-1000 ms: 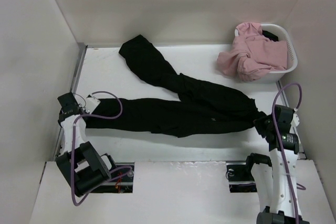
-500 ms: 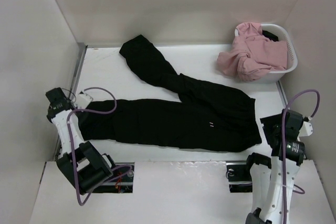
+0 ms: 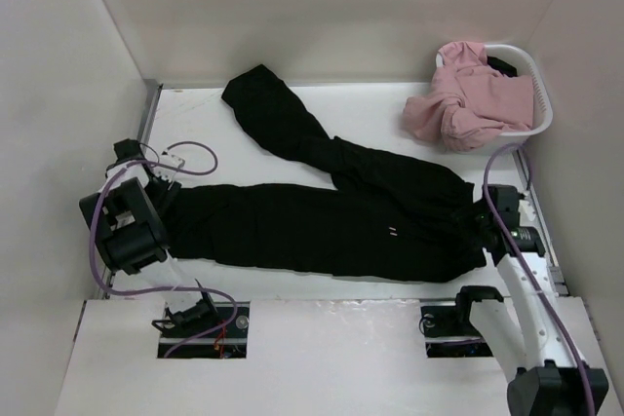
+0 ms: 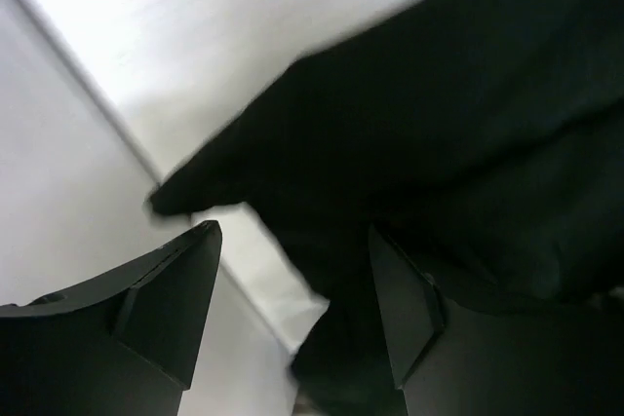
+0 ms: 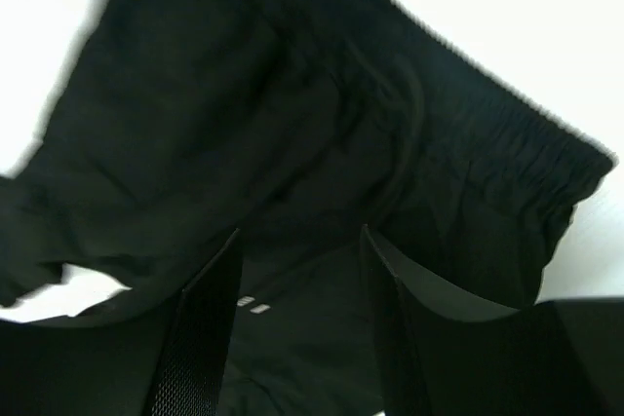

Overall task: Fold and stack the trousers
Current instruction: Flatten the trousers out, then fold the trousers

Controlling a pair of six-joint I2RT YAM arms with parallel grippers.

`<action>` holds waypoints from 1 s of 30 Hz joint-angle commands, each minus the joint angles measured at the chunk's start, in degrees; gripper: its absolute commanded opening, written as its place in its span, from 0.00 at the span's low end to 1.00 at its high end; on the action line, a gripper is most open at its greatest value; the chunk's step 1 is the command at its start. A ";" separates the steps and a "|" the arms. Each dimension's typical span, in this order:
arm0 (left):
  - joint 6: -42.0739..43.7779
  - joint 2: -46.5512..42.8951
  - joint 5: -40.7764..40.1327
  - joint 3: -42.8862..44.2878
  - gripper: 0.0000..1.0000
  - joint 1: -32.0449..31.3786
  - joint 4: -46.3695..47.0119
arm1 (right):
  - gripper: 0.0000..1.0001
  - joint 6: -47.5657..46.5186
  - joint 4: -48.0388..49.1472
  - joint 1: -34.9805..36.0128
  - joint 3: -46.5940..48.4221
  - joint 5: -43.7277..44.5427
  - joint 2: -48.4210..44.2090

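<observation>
The black trousers (image 3: 331,216) lie flat on the white table (image 3: 390,109). One leg runs left, and the other angles up to the back left (image 3: 263,99). The waistband (image 5: 507,143) is at the right. My left gripper (image 3: 159,190) hovers over the left leg's cuff. Its jaws are open (image 4: 291,237), with black cloth (image 4: 439,124) and bare table below them. My right gripper (image 3: 480,219) hangs over the waist end. It is open (image 5: 300,235) well above the cloth, and nothing is pinched between its fingers.
A white basket (image 3: 539,94) holding a pink garment (image 3: 473,104) stands at the back right corner. White walls close in the table on the left, back and right. Cables loop off both arms.
Both grippers went from shut on the trousers' ends to open. The cloth dropped flat and wider. Both arms drew outward, then came back over the cuff and the waist.
</observation>
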 commanded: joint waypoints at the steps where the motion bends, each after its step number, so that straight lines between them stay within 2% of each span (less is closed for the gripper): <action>1: -4.25 1.44 -3.52 -0.90 0.61 -0.94 8.49 | 0.56 4.72 4.86 2.40 -3.02 3.00 2.36; 4: -4.86 5.22 -11.35 0.41 0.61 -0.94 15.88 | 0.58 4.82 5.04 1.18 -5.40 5.28 5.18; 7: -4.95 3.75 -13.83 1.64 0.62 -1.11 18.01 | 0.59 4.03 4.87 -1.89 -5.93 8.01 6.24; 10: -4.86 -2.57 -12.08 3.48 0.66 -3.22 15.91 | 0.59 1.31 6.79 -4.01 -3.48 8.71 5.11; 14: -6.79 -6.20 -4.72 13.74 0.71 -9.01 10.29 | 0.64 -7.90 12.23 -3.75 2.58 10.56 7.46; 18: -13.63 6.42 0.66 31.39 0.71 -19.11 2.73 | 0.73 -14.25 18.47 -4.88 6.45 9.42 16.41; 24: -32.16 31.04 3.75 60.14 0.71 -26.77 5.25 | 0.79 -16.89 27.80 -6.47 11.02 5.03 31.97; 27: -41.66 37.12 4.09 64.93 0.72 -28.71 13.23 | 0.80 -17.68 29.73 -5.68 14.18 4.67 38.74; 30: -44.06 39.50 7.16 64.05 0.75 -30.38 21.16 | 0.81 -17.86 30.27 -3.22 17.44 4.59 44.20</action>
